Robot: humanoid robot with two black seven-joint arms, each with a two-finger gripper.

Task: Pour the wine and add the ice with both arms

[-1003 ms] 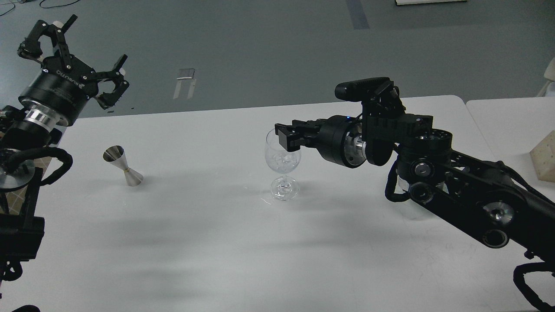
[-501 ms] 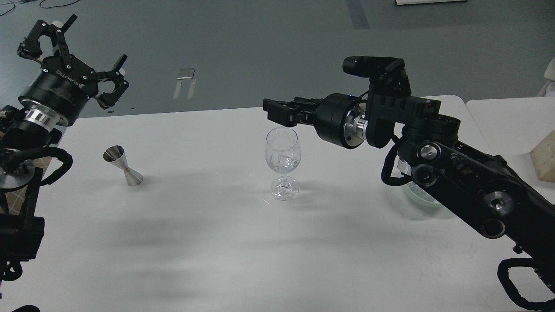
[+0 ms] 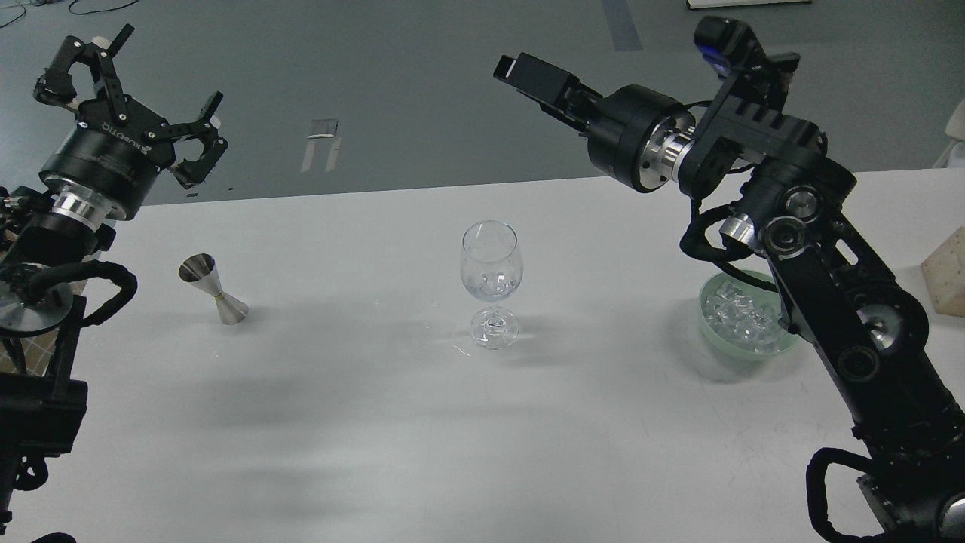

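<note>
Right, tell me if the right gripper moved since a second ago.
Yes. The right gripper has risen up and away from the glass, which it was at before, and is now high above it.

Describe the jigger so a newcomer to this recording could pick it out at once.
Start from the white table and find the wine glass near its middle. Look toward the left edge, below the raised left gripper: the jigger stands tilted there. It alone is steel and hourglass-shaped; the glass is clear and stemmed, the bowl pale green.
</note>
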